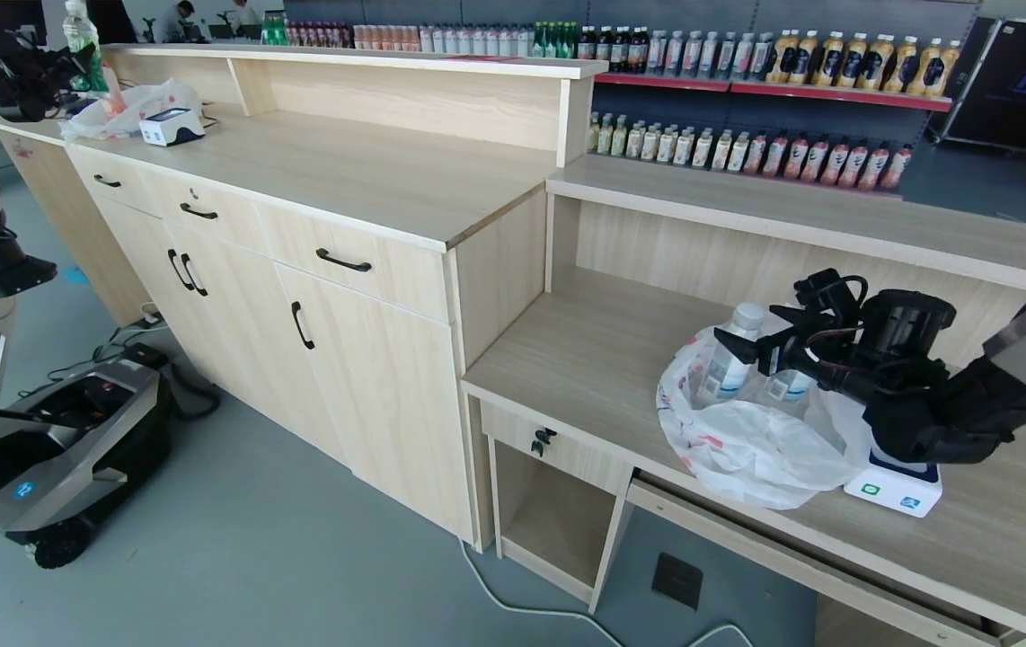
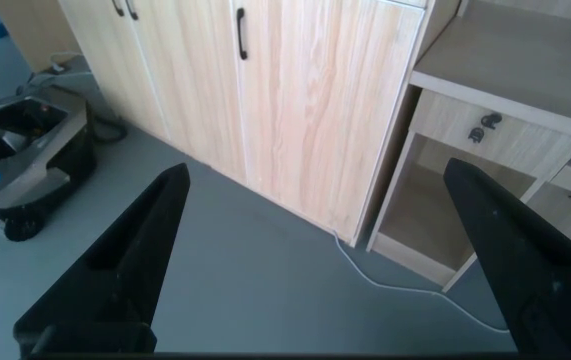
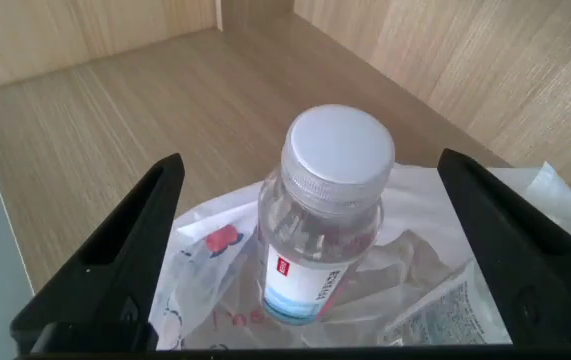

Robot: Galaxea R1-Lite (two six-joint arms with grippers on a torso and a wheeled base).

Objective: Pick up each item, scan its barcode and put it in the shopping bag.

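Observation:
A clear bottle (image 1: 733,355) with a white cap (image 3: 337,145) stands upright inside the white plastic shopping bag (image 1: 751,445) on the low desk (image 1: 585,350). My right gripper (image 1: 751,330) hovers just above the bottle, open, its fingers either side of the cap (image 1: 747,314) without touching it. In the right wrist view the gripper (image 3: 310,170) straddles the bottle (image 3: 320,250). A second labelled bottle (image 3: 445,312) lies in the bag (image 3: 205,270) beside it. The white barcode scanner (image 1: 893,490) sits on the desk, against the side of the bag nearer my right arm. My left gripper (image 2: 315,172) is open and holds nothing, out over the grey floor facing the cabinet doors (image 2: 295,100).
A tall wooden counter (image 1: 342,171) stands left of the desk, carrying another bag (image 1: 122,108) and scanner (image 1: 170,126) at its far end. Another robot (image 1: 37,431) is parked on the floor at the left. Drink shelves (image 1: 747,99) line the back. A cable (image 1: 522,602) runs across the floor.

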